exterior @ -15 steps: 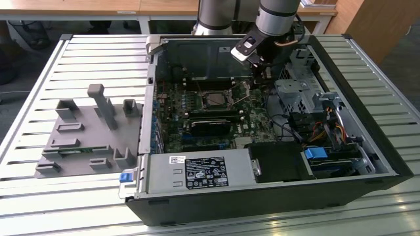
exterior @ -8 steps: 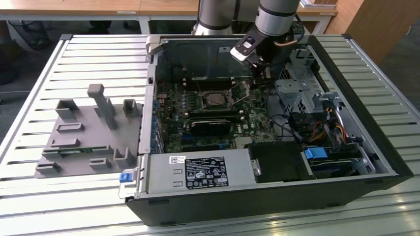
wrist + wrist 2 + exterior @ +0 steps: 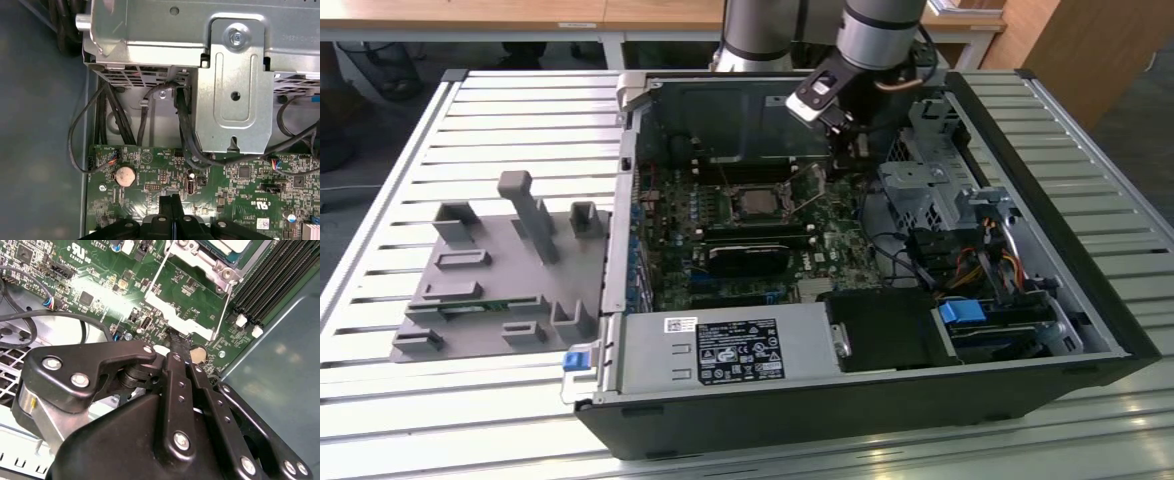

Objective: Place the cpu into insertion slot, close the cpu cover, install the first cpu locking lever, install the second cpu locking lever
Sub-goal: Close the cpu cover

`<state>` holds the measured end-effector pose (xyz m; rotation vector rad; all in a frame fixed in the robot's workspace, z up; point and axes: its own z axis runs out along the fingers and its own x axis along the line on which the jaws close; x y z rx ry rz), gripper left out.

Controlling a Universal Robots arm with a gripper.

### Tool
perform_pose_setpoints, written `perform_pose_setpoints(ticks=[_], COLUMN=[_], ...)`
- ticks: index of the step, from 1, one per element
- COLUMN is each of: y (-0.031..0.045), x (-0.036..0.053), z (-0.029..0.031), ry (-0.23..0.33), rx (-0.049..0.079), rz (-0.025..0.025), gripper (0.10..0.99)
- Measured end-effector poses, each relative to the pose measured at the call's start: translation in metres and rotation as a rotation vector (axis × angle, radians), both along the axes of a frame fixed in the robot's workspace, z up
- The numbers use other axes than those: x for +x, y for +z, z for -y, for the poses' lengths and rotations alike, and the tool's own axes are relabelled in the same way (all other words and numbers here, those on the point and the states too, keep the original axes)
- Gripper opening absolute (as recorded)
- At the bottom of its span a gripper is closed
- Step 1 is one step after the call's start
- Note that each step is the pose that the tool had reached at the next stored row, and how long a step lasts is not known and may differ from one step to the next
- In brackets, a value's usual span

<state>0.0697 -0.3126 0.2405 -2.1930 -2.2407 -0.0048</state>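
The cpu (image 3: 755, 203) lies as a silvery-grey square in the insertion slot (image 3: 724, 204) in the middle of the green motherboard. In the second wrist view, the cpu (image 3: 231, 244) sits beside the silver frame of the cpu cover (image 3: 207, 264), which looks raised off it. Two thin wire locking levers (image 3: 157, 273) (image 3: 224, 307) run along the socket's sides, and one lever (image 3: 811, 204) slants up off the board. My gripper (image 3: 854, 153) hangs over the board beside the socket, toward the exterior view's right. It is shut with nothing between its fingertips (image 3: 167, 202), and it (image 3: 179, 344) stays apart from the levers.
The open computer case (image 3: 1067, 300) lies on a slatted metal table. A silver drive cage (image 3: 923, 190) with cables stands close to the gripper. Black memory sticks (image 3: 750, 240) lie in front of the socket. A coin battery (image 3: 124, 176) sits near the fingertips. A grey fixture tray (image 3: 494, 270) sits outside the case.
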Motion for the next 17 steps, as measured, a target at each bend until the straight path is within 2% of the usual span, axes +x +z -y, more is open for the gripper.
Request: perform_pose_setpoints(ticks=[9, 17], y=[0.001, 0.001], x=[-0.0081, -0.0108], z=[0.0001, 0.0], ry=[0.0, 0.0], rx=[0.0, 0.0], rz=[0.0, 0.0], gripper=[0.118, 0.118])
